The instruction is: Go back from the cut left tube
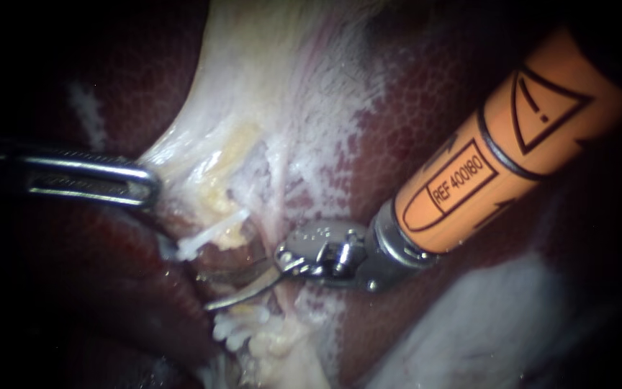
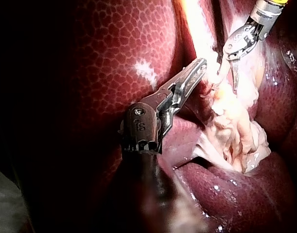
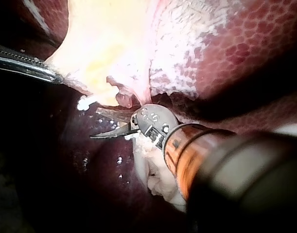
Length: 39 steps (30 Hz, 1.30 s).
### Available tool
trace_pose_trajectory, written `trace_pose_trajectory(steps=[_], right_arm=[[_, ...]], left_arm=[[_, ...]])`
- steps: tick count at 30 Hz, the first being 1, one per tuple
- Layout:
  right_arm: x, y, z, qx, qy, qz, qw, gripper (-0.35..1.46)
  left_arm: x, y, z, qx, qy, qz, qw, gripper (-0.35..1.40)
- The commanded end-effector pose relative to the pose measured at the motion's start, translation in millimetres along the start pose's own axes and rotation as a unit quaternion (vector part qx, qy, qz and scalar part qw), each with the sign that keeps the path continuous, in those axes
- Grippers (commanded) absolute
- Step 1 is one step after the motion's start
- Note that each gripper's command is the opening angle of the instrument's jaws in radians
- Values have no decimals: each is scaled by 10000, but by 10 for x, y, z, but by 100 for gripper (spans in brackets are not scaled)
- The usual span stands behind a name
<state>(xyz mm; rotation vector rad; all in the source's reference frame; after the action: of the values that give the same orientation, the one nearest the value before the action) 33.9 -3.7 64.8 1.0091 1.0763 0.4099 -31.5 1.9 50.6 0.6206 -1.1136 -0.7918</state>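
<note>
Dark red liver (image 1: pixel 412 130) fills the background, and across it a broad sheet of pale tissue (image 1: pixel 268 86) is stretched upward. The right instrument (image 1: pixel 209 292), with an orange shaft, has its two curved blades a little apart, holding nothing. The left instrument (image 1: pixel 145 189) has its jaws closed on the edge of the pale tissue. The cut tube (image 3: pixel 121 97) ends just above the blades and carries a white clip (image 1: pixel 206 240); more white clips (image 1: pixel 235 331) sit just below them.
</note>
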Motion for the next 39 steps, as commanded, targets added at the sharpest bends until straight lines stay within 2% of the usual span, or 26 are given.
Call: trace_pose_trajectory(steps=[1,9,14,19,22,25,28,33,35,39], right_arm=[[0,0,-1,5,-3,-3,10000,62],[-11,-7,-23,-23,3,-20,10000,62],[-20,-13,-52,-72,20,-28,10000,57],[-22,-17,-87,-243,92,-148,9996,64],[-19,-21,-109,-400,150,-265,9987,76],[-16,-25,-130,-674,220,-557,9959,96],[-14,-28,-148,-984,267,-838,9912,99],[-15,-30,-165,-1670,262,-1431,9752,114],[-16,-32,-168,-1898,224,-1638,9678,121],[-18,-36,-172,-2371,105,-2033,9499,133]], left_arm=[[0,0,0,2,1,2,10000,-35],[1,2,1,2,1,5,10000,-35],[3,5,1,1,1,8,10000,-35],[5,8,2,-1,1,13,10000,-35],[5,8,2,-2,1,13,10000,-35],[5,8,2,-2,1,14,10000,-35],[6,8,2,-3,0,15,10000,-35],[6,9,2,-4,0,16,10000,-35],[6,9,2,-4,0,16,10000,-35],[6,9,2,-4,0,17,10000,-35]])
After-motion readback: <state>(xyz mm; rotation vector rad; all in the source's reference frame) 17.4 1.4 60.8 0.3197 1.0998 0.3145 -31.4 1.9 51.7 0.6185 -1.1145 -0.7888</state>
